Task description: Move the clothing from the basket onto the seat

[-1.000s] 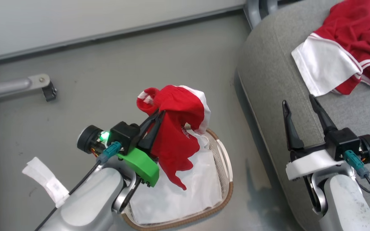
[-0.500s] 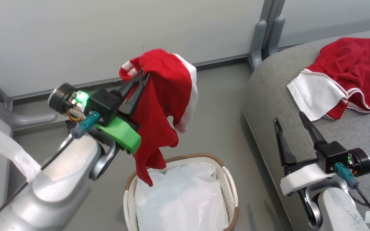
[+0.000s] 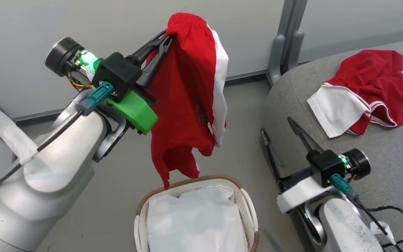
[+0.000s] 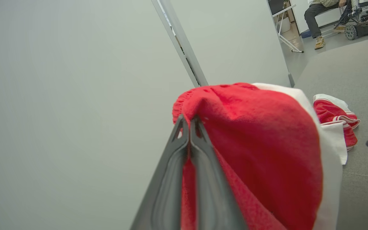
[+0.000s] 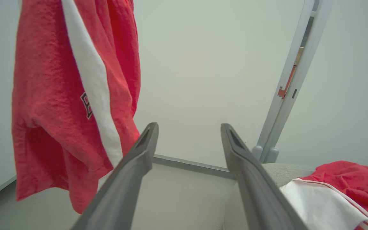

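Observation:
My left gripper (image 3: 166, 35) is shut on the waistband of a red garment with a white side stripe (image 3: 184, 105), which hangs free in the air above the basket (image 3: 248, 206). The left wrist view has the closed fingers (image 4: 184, 140) pinching the red cloth (image 4: 260, 143). Only the white liner (image 3: 194, 220) lies in the basket. A second red and white garment (image 3: 369, 87) lies crumpled on the grey seat (image 3: 362, 157). My right gripper (image 3: 275, 125) stands open and empty by the seat's front edge, and in its own view (image 5: 188, 126) the hanging garment (image 5: 69, 95) is at the left.
A pale partition wall with a grey metal post (image 3: 285, 45) stands behind the basket and the seat. Grey floor (image 3: 243, 115) lies between the basket and the seat. A person's legs (image 4: 315, 16) show far off in the left wrist view.
My left arm has lifted the red garment up and out of the basket until it hangs clear of it. The head camera has tilted up. The right gripper stays open by the seat.

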Motion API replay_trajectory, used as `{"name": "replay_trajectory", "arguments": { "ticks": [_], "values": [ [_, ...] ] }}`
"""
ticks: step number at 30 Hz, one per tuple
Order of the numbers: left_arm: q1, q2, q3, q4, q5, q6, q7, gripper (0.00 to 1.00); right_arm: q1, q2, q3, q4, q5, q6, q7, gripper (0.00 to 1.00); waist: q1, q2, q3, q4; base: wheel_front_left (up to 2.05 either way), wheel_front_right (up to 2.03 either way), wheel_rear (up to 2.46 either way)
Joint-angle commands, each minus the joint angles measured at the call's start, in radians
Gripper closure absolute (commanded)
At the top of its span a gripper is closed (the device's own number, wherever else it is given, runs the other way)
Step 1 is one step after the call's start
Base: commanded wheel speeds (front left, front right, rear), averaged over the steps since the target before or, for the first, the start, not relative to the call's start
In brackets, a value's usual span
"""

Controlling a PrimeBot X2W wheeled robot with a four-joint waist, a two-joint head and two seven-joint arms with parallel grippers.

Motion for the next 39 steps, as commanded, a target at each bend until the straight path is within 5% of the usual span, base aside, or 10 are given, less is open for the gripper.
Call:
{"name": "replay_trajectory", "arguments": {
  "ticks": [1,8,20,22,23,24,32,36,37,39],
  "values": [
    [-0.024,-0.003,-0.001,-0.003,0.008,-0.008,0.008,1.00,-0.020,-0.002,0.027,0.003,0.001,-0.001,0.000,0.00,0.0001,0.0000,-0.002,0.002,0.00,0.00,0.00],
    [-0.071,-0.034,-0.018,-0.015,0.009,-0.015,0.030,1.00,-0.096,-0.003,0.157,0.020,0.030,-0.001,0.000,0.00,0.0001,0.0000,-0.012,0.015,0.00,0.00,0.00],
    [-0.080,-0.080,-0.064,-0.086,0.021,-0.013,0.029,1.00,-0.259,-0.003,0.219,0.095,0.030,-0.001,0.000,0.00,0.0001,0.0000,-0.010,0.061,0.00,0.00,0.00],
    [-0.066,-0.082,-0.072,-0.100,0.021,-0.009,0.028,1.00,-0.288,-0.003,0.220,0.115,0.027,-0.001,0.000,0.78,0.0001,0.0000,-0.008,0.069,0.00,0.00,0.00],
    [-0.059,-0.082,-0.073,-0.105,0.017,-0.007,0.026,1.00,-0.296,-0.003,0.219,0.123,0.028,-0.001,0.000,0.94,0.0001,0.0000,-0.006,0.072,0.00,0.00,0.00],
    [-0.049,-0.080,-0.075,-0.109,0.013,-0.005,0.025,1.00,-0.303,-0.003,0.218,0.130,0.031,-0.001,0.000,1.00,0.0001,0.0000,-0.005,0.075,0.00,0.00,0.00],
    [0.046,-0.072,-0.056,-0.102,-0.048,0.027,-0.003,1.00,-0.316,-0.003,0.224,0.133,0.041,-0.001,0.000,1.00,0.0001,0.0000,0.004,0.081,0.00,0.00,0.00],
    [0.123,-0.083,-0.036,-0.080,-0.107,0.042,-0.043,0.37,-0.311,-0.003,0.220,0.128,0.041,-0.001,0.000,1.00,0.0001,0.0000,0.008,0.077,0.00,0.00,0.00],
    [0.146,-0.090,-0.024,-0.076,-0.132,0.044,-0.057,0.00,-0.309,-0.003,0.217,0.127,0.040,-0.001,0.000,1.00,0.0001,0.0000,0.009,0.076,0.00,0.00,0.00],
    [0.185,-0.097,-0.012,-0.061,-0.157,0.048,-0.074,0.00,-0.306,-0.003,0.209,0.126,0.036,-0.001,0.000,1.00,0.0001,0.0000,0.011,0.075,0.00,0.00,0.00]
  ]
}}
